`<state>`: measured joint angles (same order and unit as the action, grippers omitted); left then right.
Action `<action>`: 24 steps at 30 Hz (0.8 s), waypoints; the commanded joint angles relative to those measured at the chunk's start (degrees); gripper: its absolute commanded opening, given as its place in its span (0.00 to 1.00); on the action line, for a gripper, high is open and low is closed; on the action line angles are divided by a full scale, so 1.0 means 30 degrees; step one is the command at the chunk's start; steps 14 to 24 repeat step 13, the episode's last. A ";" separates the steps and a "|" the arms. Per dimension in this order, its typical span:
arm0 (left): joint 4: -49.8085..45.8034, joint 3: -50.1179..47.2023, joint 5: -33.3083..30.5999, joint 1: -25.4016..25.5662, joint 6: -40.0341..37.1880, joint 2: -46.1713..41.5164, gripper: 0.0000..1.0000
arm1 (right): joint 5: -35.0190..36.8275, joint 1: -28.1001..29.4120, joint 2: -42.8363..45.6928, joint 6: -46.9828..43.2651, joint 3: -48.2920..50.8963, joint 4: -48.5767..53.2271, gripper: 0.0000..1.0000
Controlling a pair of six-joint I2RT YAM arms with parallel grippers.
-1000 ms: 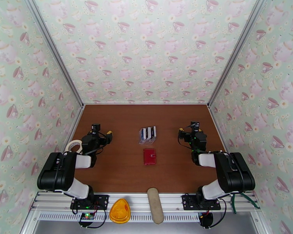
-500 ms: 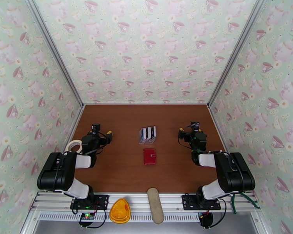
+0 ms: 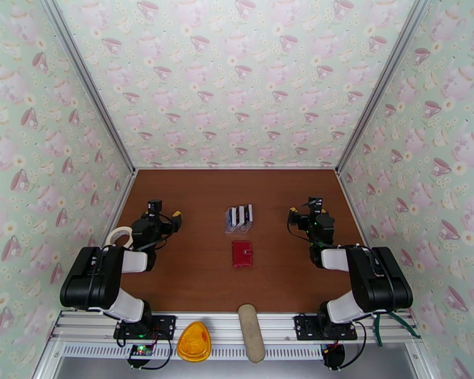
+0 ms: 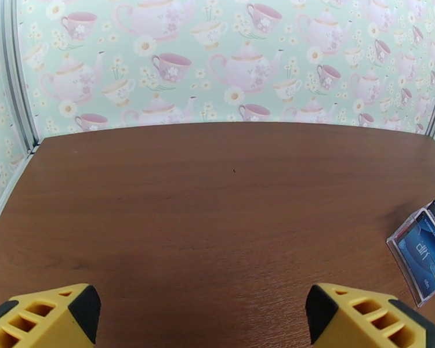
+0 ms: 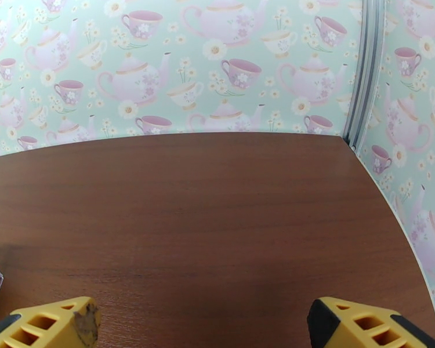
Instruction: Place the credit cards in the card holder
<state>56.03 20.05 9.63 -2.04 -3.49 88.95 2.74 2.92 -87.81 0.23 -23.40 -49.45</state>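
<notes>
The credit cards (image 3: 239, 216), dark blue and white, sit in a clear plastic piece at the middle of the brown table. Just nearer the arms lies the red card holder (image 3: 242, 253), folded shut. My left gripper (image 3: 165, 217) rests low at the left of the table, open and empty, well left of both. My right gripper (image 3: 303, 213) rests at the right, open and empty too. In the left wrist view a blue card in the clear piece (image 4: 421, 253) shows at the right edge, beyond my yellow fingertips (image 4: 356, 314). The right wrist view shows yellow fingertips (image 5: 55, 323) over bare wood.
A roll of tape (image 3: 119, 237) lies by the left wall beside the left arm. On the front rail sit an orange piece (image 3: 193, 342) and a beige oblong piece (image 3: 251, 331). Teapot-patterned walls enclose the table (image 3: 193, 197) on three sides.
</notes>
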 commanded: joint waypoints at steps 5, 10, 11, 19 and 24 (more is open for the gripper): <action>0.0248 -0.0150 -0.0079 0.0113 -0.0317 0.0117 1.00 | 0.0286 -0.0049 -0.0310 0.0240 0.0138 -0.0441 1.00; 0.0181 -0.0098 -0.0047 0.0112 -0.0361 0.0114 1.00 | 0.0287 -0.0052 -0.0301 0.0246 0.0124 -0.0421 1.00; 0.0218 -0.0150 -0.0060 0.0104 -0.0358 0.0145 1.00 | 0.0280 -0.0054 -0.0304 0.0245 0.0145 -0.0415 1.00; 0.0219 -0.0139 -0.0018 0.0097 -0.0339 0.0146 1.00 | 0.0279 -0.0065 -0.0316 0.0246 0.0137 -0.0421 1.00; 0.0219 -0.0139 -0.0018 0.0097 -0.0339 0.0146 1.00 | 0.0279 -0.0065 -0.0316 0.0246 0.0137 -0.0421 1.00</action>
